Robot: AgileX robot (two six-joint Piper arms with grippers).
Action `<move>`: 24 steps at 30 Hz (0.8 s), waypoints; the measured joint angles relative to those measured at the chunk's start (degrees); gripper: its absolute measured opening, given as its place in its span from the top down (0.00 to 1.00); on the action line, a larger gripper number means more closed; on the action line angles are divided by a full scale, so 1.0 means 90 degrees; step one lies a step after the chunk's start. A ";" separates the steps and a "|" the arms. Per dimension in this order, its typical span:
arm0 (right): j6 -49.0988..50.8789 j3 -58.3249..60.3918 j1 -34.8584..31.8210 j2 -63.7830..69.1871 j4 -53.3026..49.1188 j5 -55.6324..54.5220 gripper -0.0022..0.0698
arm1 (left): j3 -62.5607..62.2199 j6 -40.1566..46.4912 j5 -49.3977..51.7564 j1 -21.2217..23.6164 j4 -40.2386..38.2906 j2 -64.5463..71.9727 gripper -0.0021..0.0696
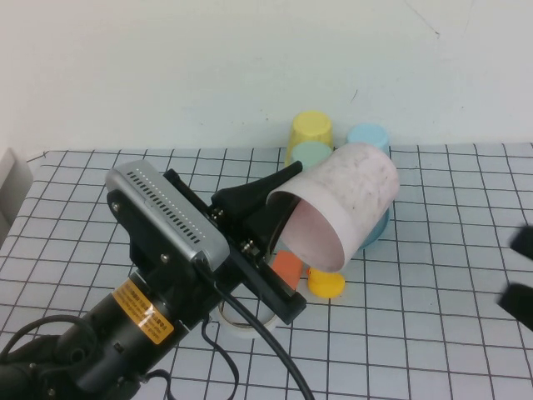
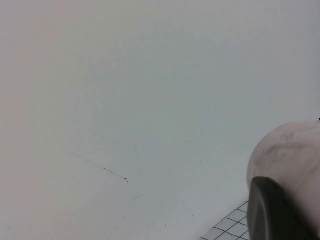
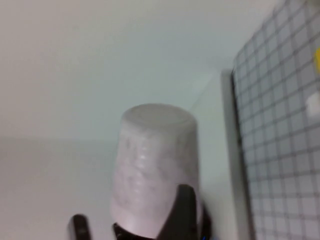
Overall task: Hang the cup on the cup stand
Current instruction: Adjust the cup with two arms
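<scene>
The pale pink speckled cup hangs tilted in the air, its pink inside turned toward the near left. My left gripper is shut on its rim, one black finger lying along the outer wall of the cup. Just behind and below the cup, part of the blue-teal cup stand shows. My right gripper is at the far right edge, open, with nothing between its fingers. The right wrist view has the cup bottom-up against the wall.
Yellow, mint-green and light-blue cups sit upside down at the stand. An orange block, a small yellow piece and a white tape ring lie under the left arm. A pale box stands at the left edge.
</scene>
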 joint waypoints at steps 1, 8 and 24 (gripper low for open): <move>0.0014 -0.0207 0.0000 0.0366 0.0000 0.0288 0.09 | 0.0000 0.0000 0.0000 0.0000 0.0000 0.0000 0.96; 0.0070 -0.1550 0.0390 0.2013 -0.0012 0.1142 0.09 | 0.0000 0.0034 0.0000 0.0000 0.0000 0.0000 0.96; 0.0069 -0.2841 0.2067 0.2778 -0.0012 -0.0288 0.08 | 0.0000 0.0134 -0.0011 0.0000 -0.0073 0.0002 0.96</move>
